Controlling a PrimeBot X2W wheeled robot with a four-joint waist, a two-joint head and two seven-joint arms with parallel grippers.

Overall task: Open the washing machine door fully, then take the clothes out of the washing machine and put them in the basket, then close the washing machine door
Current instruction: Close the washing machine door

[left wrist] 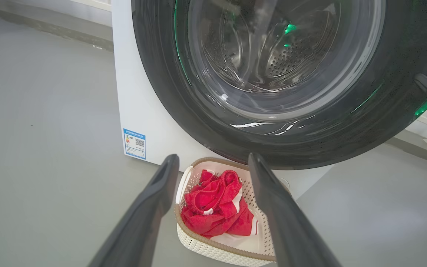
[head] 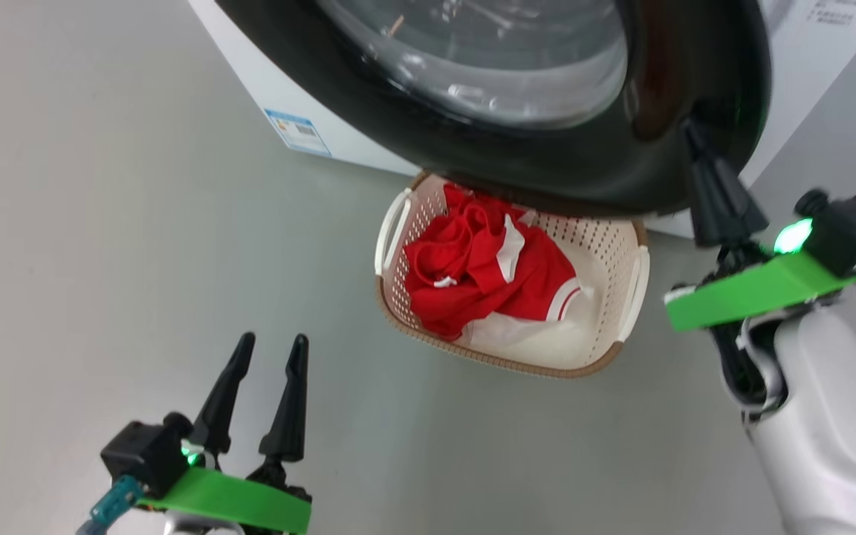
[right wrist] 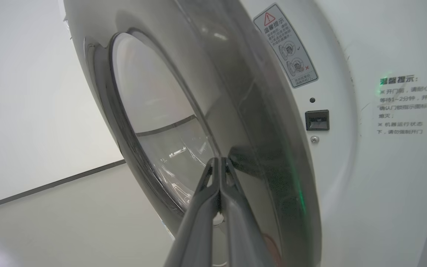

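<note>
Left gripper (head: pixel 273 342): nearest, fingers spread wide and empty, hanging above bare grey floor (head: pixel 101 245), well apart from everything, no obstruction. Basket (head: pixel 502 364): on the floor before the machine, its far end under the door's lower edge in the head view. Clothes (head: pixel 472 275): red with white trim, heaped inside the basket, bunched toward the far left corner; removal judged done. Right gripper (head: pixel 692 134): fingers pressed together on nothing, tips set against the door's glossy rim, apparently to push. Door (head: pixel 547 171): black rim, bulging glass, standing at an angle to the front panel, not yet shut. Washing machine (head: pixel 287 96): white, blue label (head: pixel 296 132) low on its front, latch slot (right wrist: pixel 317 120) uncovered. Hazards, judged: shut tips may skid off the slick curved rim, leaving the door short of the latch; a weak push may rebound; whether the door's lower edge clears the basket and raised fabric cannot be told.
</note>
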